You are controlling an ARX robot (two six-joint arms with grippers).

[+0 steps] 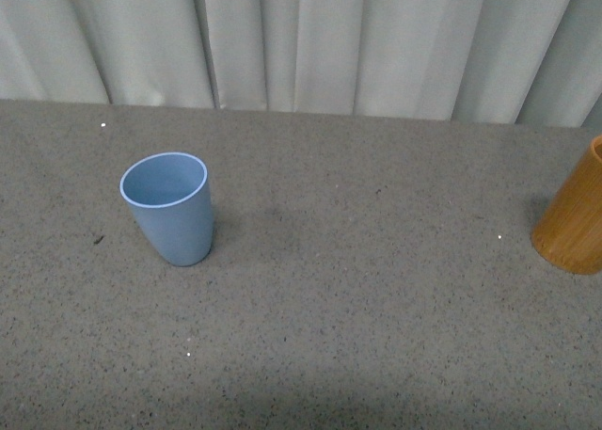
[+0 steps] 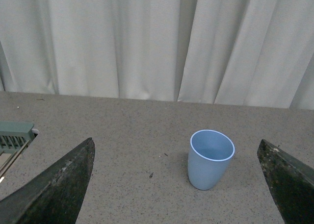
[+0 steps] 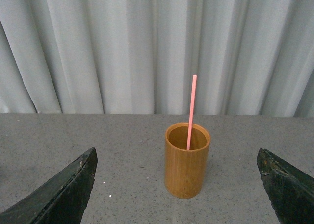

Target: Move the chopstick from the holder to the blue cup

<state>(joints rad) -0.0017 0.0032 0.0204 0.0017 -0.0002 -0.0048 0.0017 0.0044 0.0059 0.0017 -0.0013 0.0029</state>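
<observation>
Pink chopstick (image 3: 192,111) is leaning in the holder (image 3: 187,167) on the table's (image 1: 376,308) right, while the cup (image 1: 169,209) is standing well apart, leftward. Left gripper (image 2: 175,141) and right gripper (image 3: 176,150) are gaping, holding nothing.

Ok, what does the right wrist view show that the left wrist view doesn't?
Only the right wrist view shows the bamboo holder with the pink chopstick standing in it. Only the left wrist view shows the blue cup, upright with no chopstick in it, plus a grey-green object cut off at the frame's edge. Both share the grey speckled table, the pale curtain, and dark fingers spread wide with nothing between them: the left fingers in one, the right fingers in the other.
</observation>
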